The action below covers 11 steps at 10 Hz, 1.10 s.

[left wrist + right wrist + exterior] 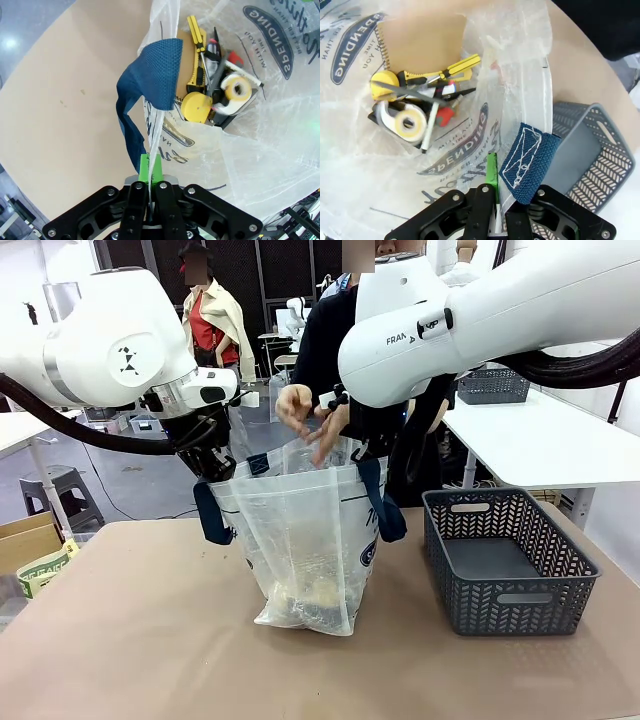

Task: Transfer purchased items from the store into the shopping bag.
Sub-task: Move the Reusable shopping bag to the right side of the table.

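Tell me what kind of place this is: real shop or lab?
Probably a robotics lab mock-up, not a shop: plain tan worktable, a spare grey basket on it, a step stool.

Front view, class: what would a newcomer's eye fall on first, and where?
The translucent shopping bag at the table's middle, its rim pinched on either side by the left gripper and right gripper. A person's hands hover over its mouth; a yellow-handled screwdriver and tape roll lie at its bottom.

shopping bag (300, 530) on table (120, 640) | basket (512, 612) right of it, apart | purchased items (212, 95) in bag | person (322, 350) behind bag
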### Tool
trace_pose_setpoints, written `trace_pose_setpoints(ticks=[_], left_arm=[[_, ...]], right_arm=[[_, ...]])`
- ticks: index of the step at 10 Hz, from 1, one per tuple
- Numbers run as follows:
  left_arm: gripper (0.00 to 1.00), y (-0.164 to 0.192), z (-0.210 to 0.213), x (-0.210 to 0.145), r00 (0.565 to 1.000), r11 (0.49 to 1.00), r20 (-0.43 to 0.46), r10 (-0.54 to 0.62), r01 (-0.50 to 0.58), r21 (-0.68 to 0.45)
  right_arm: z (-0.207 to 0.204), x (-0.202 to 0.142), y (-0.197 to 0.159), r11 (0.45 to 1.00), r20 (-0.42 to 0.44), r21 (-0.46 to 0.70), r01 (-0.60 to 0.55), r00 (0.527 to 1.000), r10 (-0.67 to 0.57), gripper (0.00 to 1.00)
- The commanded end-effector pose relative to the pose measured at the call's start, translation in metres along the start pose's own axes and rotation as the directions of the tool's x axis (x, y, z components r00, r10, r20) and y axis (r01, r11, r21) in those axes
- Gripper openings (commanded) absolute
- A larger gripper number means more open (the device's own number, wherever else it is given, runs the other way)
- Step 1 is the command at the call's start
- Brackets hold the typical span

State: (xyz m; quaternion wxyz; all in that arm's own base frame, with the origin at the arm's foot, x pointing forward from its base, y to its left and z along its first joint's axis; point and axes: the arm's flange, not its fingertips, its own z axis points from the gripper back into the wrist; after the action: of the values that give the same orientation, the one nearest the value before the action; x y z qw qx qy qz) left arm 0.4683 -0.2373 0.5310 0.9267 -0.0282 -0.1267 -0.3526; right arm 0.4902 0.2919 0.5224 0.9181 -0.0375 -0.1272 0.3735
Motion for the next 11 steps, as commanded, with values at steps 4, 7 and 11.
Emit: trace_pose_setpoints(ticks=[4, 7, 11], left_arm=[[0.0, 0.0, 0.0007, -0.0001, 1.0, 1.0, -0.001, -0.005, 0.005, 0.008], [0.0, 0.0, 0.0007, -0.0001, 1.0, 1.0, -0.001, -0.005, 0.005, 0.008], [0.0, 0.0, 0.0007, -0.0001, 1.0, 1.0, -0.001, -0.005, 0.005, 0.008]], right_arm=[[0.0, -0.0002, -0.0001, 1.0, 0.0, -0.001, 0.0, 1.0, 0.0, 0.0], [0.0, -0.0002, -0.0001, 1.0, 0.0, -0.001, 0.0, 1.0, 0.0, 0.0], [0.0, -0.0002, -0.0001, 1.0, 0.0, -0.001, 0.0, 1.0, 0.0, 0.0]])
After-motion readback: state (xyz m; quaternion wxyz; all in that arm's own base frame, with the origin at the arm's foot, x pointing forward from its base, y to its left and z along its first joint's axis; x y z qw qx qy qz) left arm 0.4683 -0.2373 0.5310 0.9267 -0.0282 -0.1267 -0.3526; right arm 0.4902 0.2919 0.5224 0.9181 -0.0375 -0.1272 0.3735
